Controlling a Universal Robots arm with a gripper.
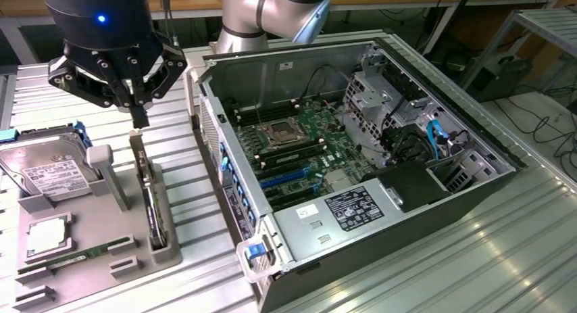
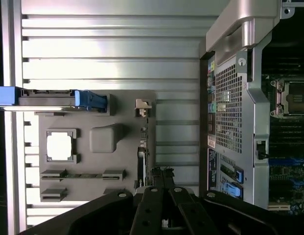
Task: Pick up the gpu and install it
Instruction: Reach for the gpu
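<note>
Nearest the wrist camera is the gripper (image 2: pixel 161 178), fingers drawn together on nothing. In the exterior view it hangs just above the far end of the gpu (image 1: pixel 148 191), not touching it.

The gpu stands on edge in a slot of the grey tray (image 1: pixel 126 225), beside the open case (image 1: pixel 212 110). Its long axis runs along the tray, roughly parallel to the case's side wall. What looks like its silver bracket sits at the far end (the end under the gripper).

To do the pick well, the fingers need to spread first. They should then straddle the card's thin thickness squarely and close on the board's upper edge, clear of the fan. The lift should go straight up out of the slot.
</note>
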